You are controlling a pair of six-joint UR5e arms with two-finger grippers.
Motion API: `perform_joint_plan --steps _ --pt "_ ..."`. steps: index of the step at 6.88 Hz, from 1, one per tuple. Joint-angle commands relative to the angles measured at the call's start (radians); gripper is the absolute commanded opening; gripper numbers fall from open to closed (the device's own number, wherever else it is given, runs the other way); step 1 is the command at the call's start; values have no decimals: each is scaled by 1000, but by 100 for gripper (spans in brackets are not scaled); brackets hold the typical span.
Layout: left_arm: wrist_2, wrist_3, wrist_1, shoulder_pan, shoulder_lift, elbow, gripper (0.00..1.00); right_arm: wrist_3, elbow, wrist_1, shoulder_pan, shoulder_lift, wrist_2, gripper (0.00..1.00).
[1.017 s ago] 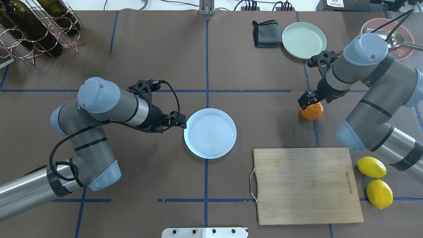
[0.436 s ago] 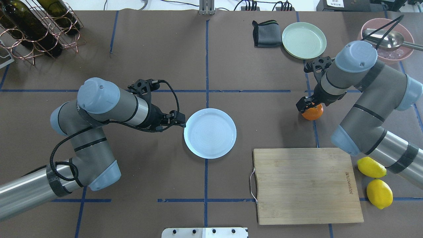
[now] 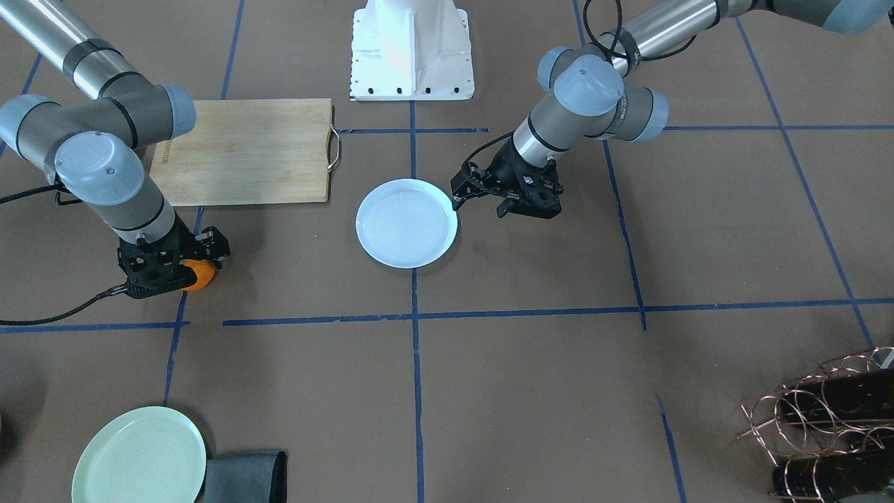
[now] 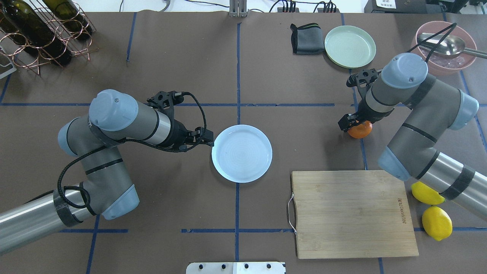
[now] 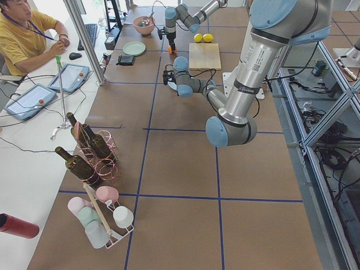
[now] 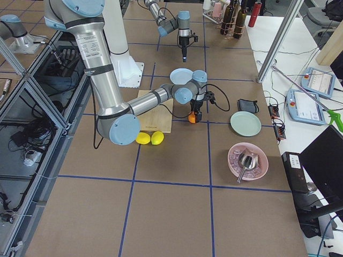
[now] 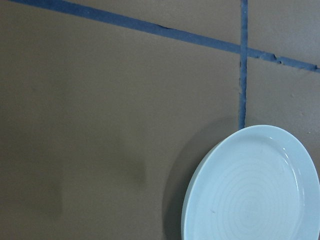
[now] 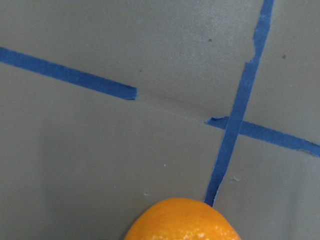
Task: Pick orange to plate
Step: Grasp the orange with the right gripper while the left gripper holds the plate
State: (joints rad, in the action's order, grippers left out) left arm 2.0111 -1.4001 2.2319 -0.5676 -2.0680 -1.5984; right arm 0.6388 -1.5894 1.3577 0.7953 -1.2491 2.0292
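Observation:
The orange [image 4: 361, 131] rests on the brown table at the right, by a crossing of blue tape lines. It also shows as the orange [image 3: 200, 274] in the front view and the orange [image 8: 182, 220] at the bottom edge of the right wrist view. My right gripper [image 4: 350, 125] is lowered onto its left side, and its jaws look open around the fruit. The pale bluish-white plate [image 4: 242, 153] lies empty at the table's centre. My left gripper [image 4: 208, 139] hovers at the plate's left rim, open and holding nothing. The plate [image 7: 255, 185] fills the lower right of the left wrist view.
A bamboo cutting board [image 4: 352, 213] lies in front of the orange, with two lemons [image 4: 436, 223] to its right. At the back right are a pale green plate [image 4: 350, 46], a dark folded cloth [image 4: 305, 39] and a pink bowl with a spoon [image 4: 445, 49]. A wire bottle rack [image 4: 42, 30] stands back left.
My right gripper has sunk lower against the orange. The orange stays on the table. The left arm and the plate have not moved.

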Motion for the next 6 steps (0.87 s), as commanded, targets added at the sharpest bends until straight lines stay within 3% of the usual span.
perform_joint_plan --steps 1,2,3,4,6 --pt "0 -3 0 0 -1 -2 98 13 11 -25 -1 0 2 72" --pt "0 -3 0 0 -1 -2 98 62 8 -26 -1 0 5 28" --pt "0 -3 0 -2 0 -18 98 64 -3 -26 -1 0 11 0" --pt "1 -2 -2 -11 2 -50 98 68 -41 -9 -1 20 26 0" --pt "11 28 -2 -40 116 -182 98 286 -49 40 -46 181 66 0"
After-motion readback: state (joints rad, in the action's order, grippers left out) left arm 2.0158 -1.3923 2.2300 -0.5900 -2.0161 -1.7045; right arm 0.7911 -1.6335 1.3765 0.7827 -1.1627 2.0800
